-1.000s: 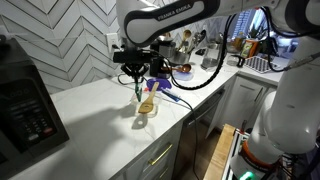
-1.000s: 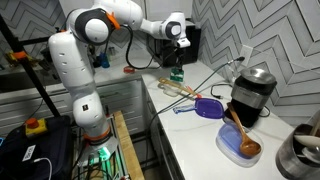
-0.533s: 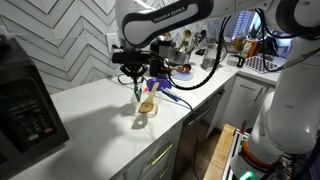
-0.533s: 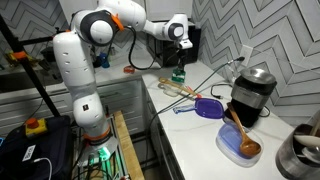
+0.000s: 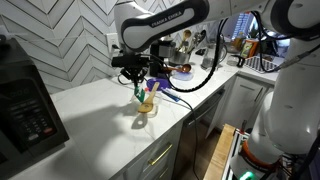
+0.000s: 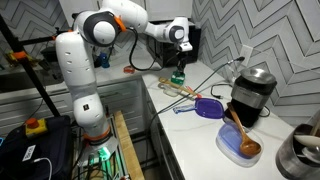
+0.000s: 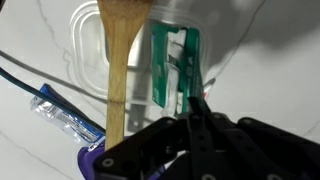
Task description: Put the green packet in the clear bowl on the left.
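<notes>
Hanging beneath the pincer (image 7: 196, 112), a small flat green packet (image 7: 175, 62) is seen in the wrist view. It is gripped at one edge between fingers that are drawn almost together on it. The packet is held clear of the white marble tabletop (image 5: 90, 112). Below the pincer and slightly to one side, a small clear bowl (image 7: 85, 45) with see-through walls is set on that tabletop. A light wooden spoon (image 7: 120, 60) is laid across the bowl, just beside the hanging packet. Further out from the pincer, past the bowl's edge, a purple-blue packet (image 7: 62, 113) is seen lying flat on the tabletop. In both exterior views the green packet is shown directly under the pincer and just above the bowl's rim. Whether its lower end touches the bowl or the spoon cannot be told, since the packet appears very small there.
</notes>
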`<state>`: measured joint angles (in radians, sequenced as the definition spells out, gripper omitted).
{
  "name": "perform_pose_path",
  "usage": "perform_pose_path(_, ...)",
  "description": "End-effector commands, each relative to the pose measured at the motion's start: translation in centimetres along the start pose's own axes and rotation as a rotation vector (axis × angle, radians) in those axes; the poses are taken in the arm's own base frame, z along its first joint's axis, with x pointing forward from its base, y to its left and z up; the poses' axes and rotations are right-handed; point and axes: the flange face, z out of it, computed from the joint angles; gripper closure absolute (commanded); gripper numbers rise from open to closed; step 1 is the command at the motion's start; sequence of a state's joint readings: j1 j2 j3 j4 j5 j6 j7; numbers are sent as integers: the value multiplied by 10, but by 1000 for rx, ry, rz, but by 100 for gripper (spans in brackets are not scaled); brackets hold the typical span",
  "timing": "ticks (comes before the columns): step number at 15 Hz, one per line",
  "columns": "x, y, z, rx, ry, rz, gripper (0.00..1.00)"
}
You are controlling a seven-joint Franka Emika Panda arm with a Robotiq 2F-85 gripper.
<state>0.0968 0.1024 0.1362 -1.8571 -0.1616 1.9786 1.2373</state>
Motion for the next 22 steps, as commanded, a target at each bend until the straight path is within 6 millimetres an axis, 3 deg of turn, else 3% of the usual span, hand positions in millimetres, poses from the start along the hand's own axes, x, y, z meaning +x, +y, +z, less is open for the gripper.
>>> perform_pose_path(1, 0, 10, 0, -44, 14, 54, 100)
perform_pose_path(4, 1, 22, -10, -49, 24, 68, 100)
perform_pose_path(9, -5, 24, -14, -8, -8, -98, 100)
perform_pose_path(14, -11, 22, -4, -9, -11, -258, 100)
perform_pose_path(22, -12, 18, 20, -47, -35, -354, 100)
